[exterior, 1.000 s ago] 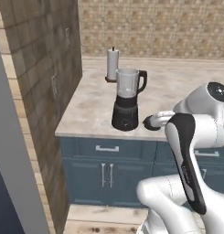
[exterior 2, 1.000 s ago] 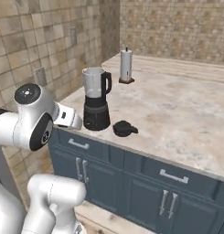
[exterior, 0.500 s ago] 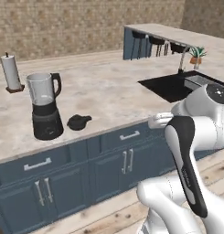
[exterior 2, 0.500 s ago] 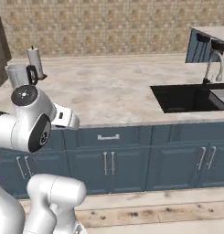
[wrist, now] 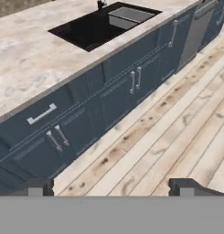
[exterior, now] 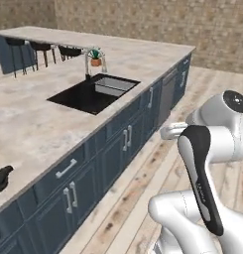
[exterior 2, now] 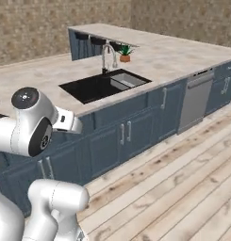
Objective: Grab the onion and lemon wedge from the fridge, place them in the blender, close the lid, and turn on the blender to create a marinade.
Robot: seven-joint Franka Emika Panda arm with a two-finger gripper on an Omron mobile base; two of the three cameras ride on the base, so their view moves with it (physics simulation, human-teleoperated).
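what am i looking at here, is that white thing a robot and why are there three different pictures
Yes. The white thing is a robot arm on a base that drives around a computer-rendered kitchen. Two pictures come from cameras on that base, one behind the arm on its left, one on its right, so both show the same scene from two sides. The third comes from a camera on the hand, looking along the gripper; the two dark stubs at its bottom are the fingertips, standing wide apart with nothing between them, so it holds nothing.

Ahead is a long stone counter over dark blue cabinets, with a black sink, a tap, a small potted plant and a dishwasher. A black lid lies on the counter at the left view's edge.
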